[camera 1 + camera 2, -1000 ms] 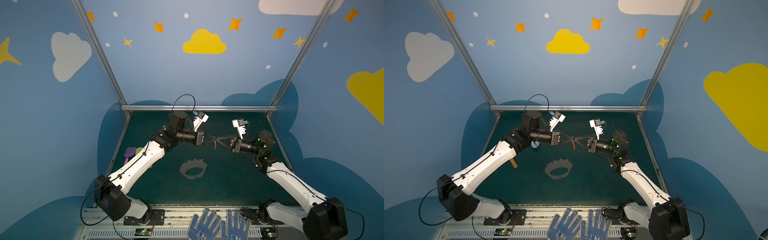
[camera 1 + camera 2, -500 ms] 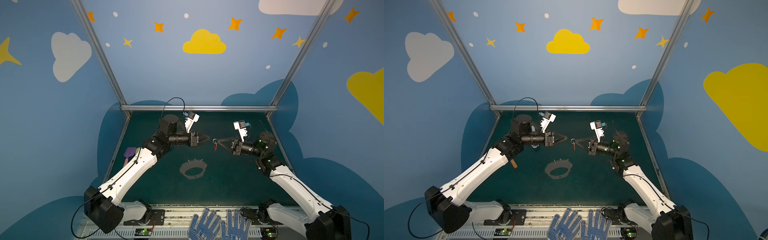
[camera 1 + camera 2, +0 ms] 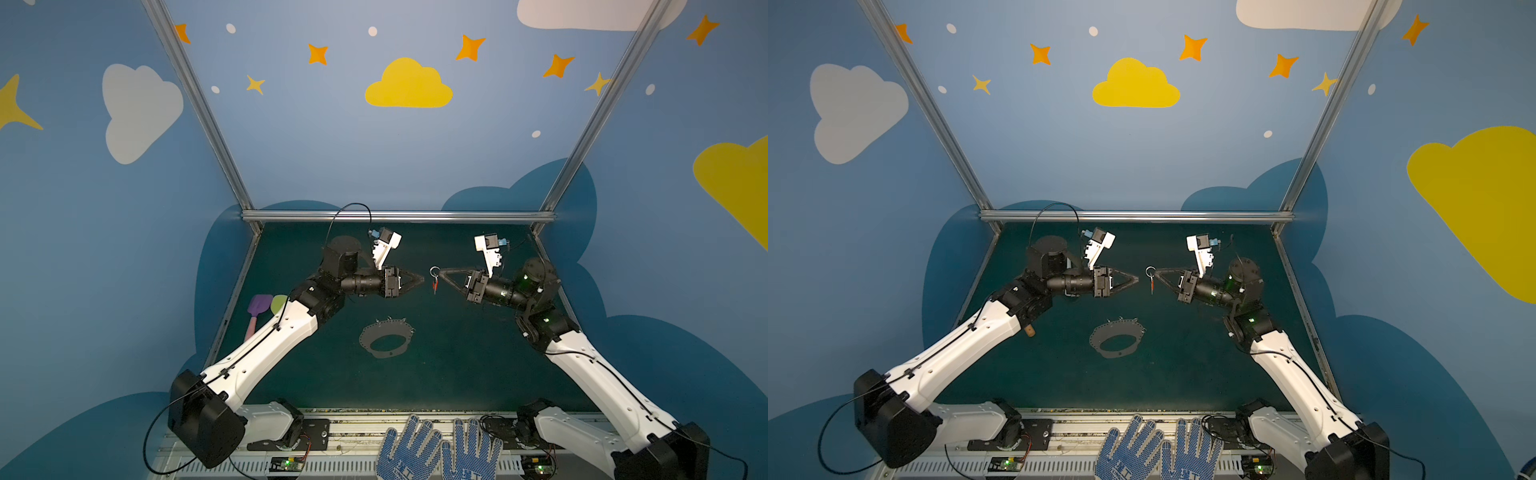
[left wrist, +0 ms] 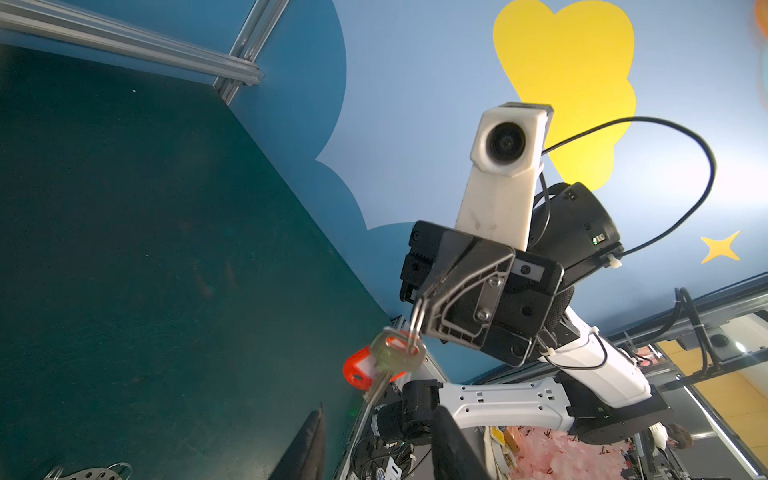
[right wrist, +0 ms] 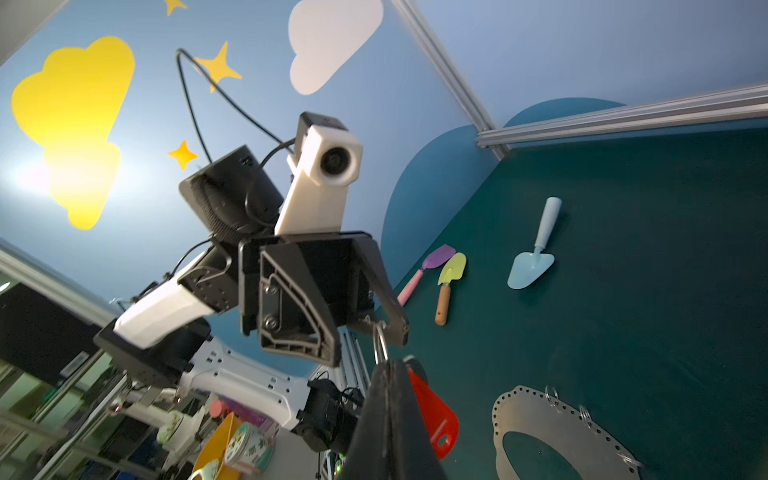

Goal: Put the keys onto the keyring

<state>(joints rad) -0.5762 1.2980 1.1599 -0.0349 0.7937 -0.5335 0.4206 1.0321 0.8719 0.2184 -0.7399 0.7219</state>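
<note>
Hanging free below a small wire ring (image 4: 417, 322), the key (image 4: 394, 356) with its red-orange plastic tab is in mid-air over the middle of the green table (image 3: 457, 374), raised off the surface and apart from the keyring (image 3: 388, 341), the grey holed plate that lies flat nearer the front edge. The right gripper (image 3: 442, 273) is clenched on the wire ring alone, pinching it at the very fingertips; nothing grips the key itself. The left gripper (image 3: 419, 279) faces it tip to tip, jaws parted and empty. Its tips are just beside the ring but, in both top views, not touching it. Note the likely failures from this pose. A thin round wire held only at the tips can be expected to twist or slip if you bump it, so a left approach that lands off-centre would probably knock the ring loose and drop the key to the table. The key is free to swing, so any quick motion may set it rocking and put the tab between the left jaws where you want the wire. Letting go on the right before the left has a firm hold would give the same drop. Further out, the plate looks unrestrained and its rim holes are tiny. Pressing a ring against it with one arm may simply slide it. The toy shovels (image 3: 260, 305) by the left edge lie well apart from all this and should not interfere.
</note>
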